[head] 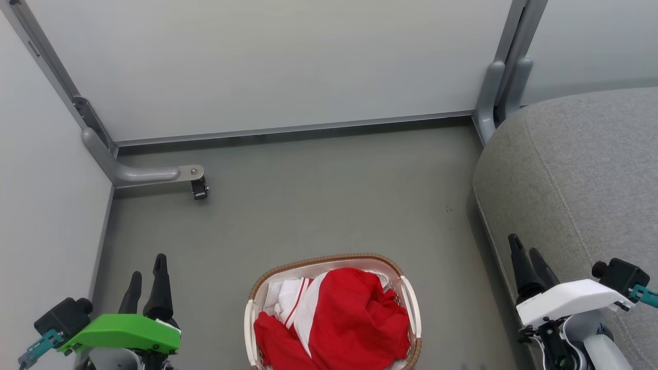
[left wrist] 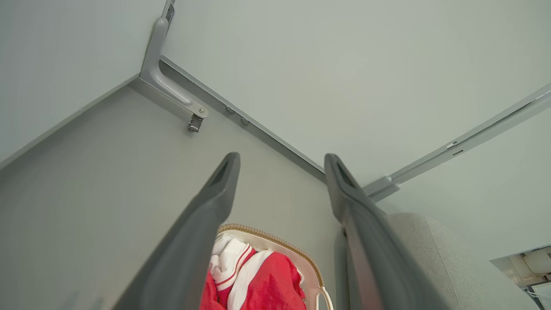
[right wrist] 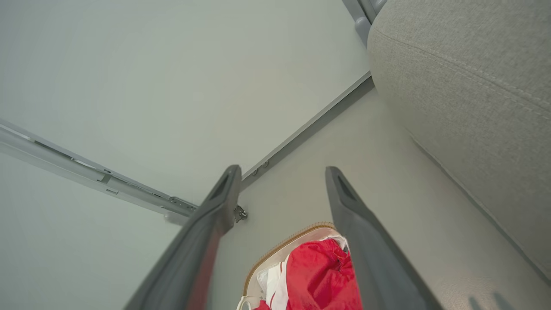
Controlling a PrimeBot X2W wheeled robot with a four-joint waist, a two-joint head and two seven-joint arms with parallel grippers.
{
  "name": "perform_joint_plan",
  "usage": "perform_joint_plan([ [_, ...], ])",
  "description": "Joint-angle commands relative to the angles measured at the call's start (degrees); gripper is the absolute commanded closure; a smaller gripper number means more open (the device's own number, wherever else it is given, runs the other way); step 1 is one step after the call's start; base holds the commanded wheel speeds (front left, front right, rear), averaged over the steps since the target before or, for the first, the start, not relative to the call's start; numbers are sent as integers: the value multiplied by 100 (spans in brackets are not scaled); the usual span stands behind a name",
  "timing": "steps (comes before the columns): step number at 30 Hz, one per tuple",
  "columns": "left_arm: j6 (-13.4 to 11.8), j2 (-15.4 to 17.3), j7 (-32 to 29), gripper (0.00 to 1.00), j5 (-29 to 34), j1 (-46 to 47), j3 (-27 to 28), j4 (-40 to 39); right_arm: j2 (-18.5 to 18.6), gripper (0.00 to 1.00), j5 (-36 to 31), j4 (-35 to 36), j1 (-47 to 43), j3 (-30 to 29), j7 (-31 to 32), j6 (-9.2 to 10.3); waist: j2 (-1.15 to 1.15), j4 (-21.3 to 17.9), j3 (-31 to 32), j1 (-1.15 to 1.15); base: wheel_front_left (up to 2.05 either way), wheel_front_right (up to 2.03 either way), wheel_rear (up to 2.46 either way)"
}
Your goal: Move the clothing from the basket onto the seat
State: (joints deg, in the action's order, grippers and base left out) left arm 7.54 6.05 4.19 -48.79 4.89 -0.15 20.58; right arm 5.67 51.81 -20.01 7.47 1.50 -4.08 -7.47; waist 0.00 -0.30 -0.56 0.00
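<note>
**Left gripper [head: 148, 267] and right gripper [head: 523, 245] wide and empty; clothing [head: 354, 313] all in basket [head: 329, 258]**

Both grippers sit low at the corners of the head view, fingers fully spread, nothing between them. The basket stands on the floor [head: 318, 195] between the two arms. It is heaped, with red on top and white folds at its left end. Seat [head: 586, 169] is off to the right and bare. Its rounded front edge is just beside the right gripper; touching or not, cannot tell.

Risks, my read:
- Long fingers go too deep and hook the perforated wall or a handle [head: 413, 303], so the basket lifts with the cloth.
- A pinch takes one loose layer; the rest trails, snags the rim and tips the basket.
- The white at the left may be liner, not garment. Go for red.
- Right arm clips the seat's edge on the lift.

Room:
- Open floor runs ahead of the basket up to the wall panel [head: 267, 61].
- Left arm is tight against the side wall [head: 41, 205].
- Metal foot [head: 154, 174] in the far left corner is well apart from the basket.
- Basket-to-seat path looks unobstructed, but the carry needs height over the cushion's edge.
</note>
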Motion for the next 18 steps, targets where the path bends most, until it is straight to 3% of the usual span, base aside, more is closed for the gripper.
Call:
perform_joint_plan([
  [1, -4, 55, 69, 0, 260, 149, -23, -64, 68, 0, -211, 11, 112, 50, -75, -2, 0, -2, 2, 0, 0, 0, 0],
  [18, -25, 40, 359, 0, 1614, -48, -123, 48, 121, 0, -1417, -161, 72, 220, -368, -2, 0, -5, 13, 0, 0, 0, 0],
])
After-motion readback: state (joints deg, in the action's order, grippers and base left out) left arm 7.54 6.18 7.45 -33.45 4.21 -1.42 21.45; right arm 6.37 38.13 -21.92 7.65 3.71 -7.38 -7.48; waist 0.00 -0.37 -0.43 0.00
